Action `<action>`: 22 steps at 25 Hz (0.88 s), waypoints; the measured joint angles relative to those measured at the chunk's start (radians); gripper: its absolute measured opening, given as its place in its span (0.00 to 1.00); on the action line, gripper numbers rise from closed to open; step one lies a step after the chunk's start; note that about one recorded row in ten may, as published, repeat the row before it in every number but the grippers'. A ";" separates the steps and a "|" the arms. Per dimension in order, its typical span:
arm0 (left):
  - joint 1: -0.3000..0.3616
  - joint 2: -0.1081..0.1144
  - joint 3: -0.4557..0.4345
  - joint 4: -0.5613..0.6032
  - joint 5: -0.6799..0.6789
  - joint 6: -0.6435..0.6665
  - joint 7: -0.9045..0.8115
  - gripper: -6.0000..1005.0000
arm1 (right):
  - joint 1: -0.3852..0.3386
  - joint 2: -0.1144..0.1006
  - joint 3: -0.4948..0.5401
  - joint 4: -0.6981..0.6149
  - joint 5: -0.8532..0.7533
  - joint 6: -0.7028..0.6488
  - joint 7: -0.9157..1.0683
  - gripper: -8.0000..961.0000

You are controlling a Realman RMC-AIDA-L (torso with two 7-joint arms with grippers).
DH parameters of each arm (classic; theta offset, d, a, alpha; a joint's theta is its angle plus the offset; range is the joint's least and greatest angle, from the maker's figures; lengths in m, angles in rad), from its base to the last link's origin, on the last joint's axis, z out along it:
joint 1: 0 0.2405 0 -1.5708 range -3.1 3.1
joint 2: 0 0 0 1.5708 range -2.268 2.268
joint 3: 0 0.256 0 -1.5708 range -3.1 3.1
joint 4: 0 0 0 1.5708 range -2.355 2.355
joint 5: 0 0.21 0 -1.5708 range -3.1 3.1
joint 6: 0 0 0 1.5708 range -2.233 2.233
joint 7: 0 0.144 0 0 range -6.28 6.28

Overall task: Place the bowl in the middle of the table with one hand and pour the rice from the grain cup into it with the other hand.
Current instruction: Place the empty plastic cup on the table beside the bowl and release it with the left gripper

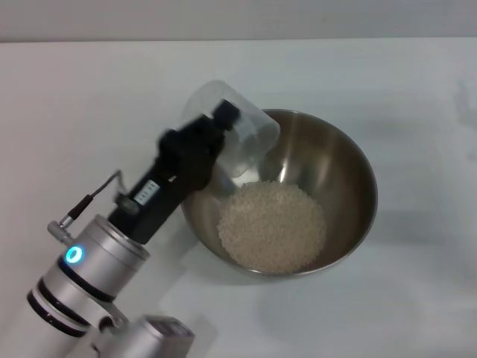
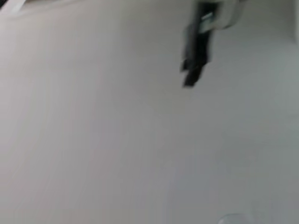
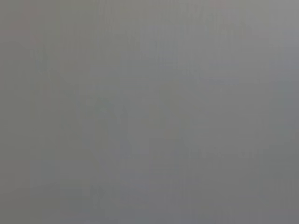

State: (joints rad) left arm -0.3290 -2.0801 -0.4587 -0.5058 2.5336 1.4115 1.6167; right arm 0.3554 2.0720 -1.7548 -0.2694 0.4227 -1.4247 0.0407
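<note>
The steel bowl (image 1: 343,186) stands on the white table (image 1: 89,97) near the middle of the head view. A pale heap of rice (image 1: 272,226) lies in its bottom. My left gripper (image 1: 223,128) is shut on the clear grain cup (image 1: 235,134) and holds it tipped on its side over the bowl's far-left rim, mouth toward the bowl. The cup looks empty. The left wrist view shows blurred white surface, my right gripper at the top and a bit of the clear cup at the bottom edge. My right gripper is out of the head view; its wrist view is plain grey.
The left arm (image 1: 97,261) reaches in from the lower left of the head view. The table's far edge (image 1: 238,39) runs across the top. Bare white tabletop lies around the bowl on all sides.
</note>
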 joint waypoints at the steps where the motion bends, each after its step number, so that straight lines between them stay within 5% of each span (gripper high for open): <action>1: 0.000 0.000 0.000 0.000 0.000 0.000 0.000 0.09 | 0.000 0.000 0.000 0.000 0.000 0.000 0.000 0.54; 2: 0.021 0.000 -0.025 -0.021 -0.019 0.001 -0.184 0.09 | -0.001 0.000 -0.001 0.001 0.000 -0.007 0.002 0.54; 11: 0.038 0.000 -0.027 -0.031 -0.192 0.031 -0.763 0.09 | -0.001 0.001 -0.006 0.002 -0.001 -0.013 0.005 0.55; 22: 0.026 0.003 -0.048 0.023 -0.349 -0.066 -1.125 0.10 | -0.005 0.003 -0.007 0.012 -0.001 -0.016 0.034 0.55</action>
State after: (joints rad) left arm -0.3027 -2.0769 -0.5062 -0.4824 2.1844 1.3453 0.4916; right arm 0.3505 2.0752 -1.7619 -0.2577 0.4217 -1.4405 0.0750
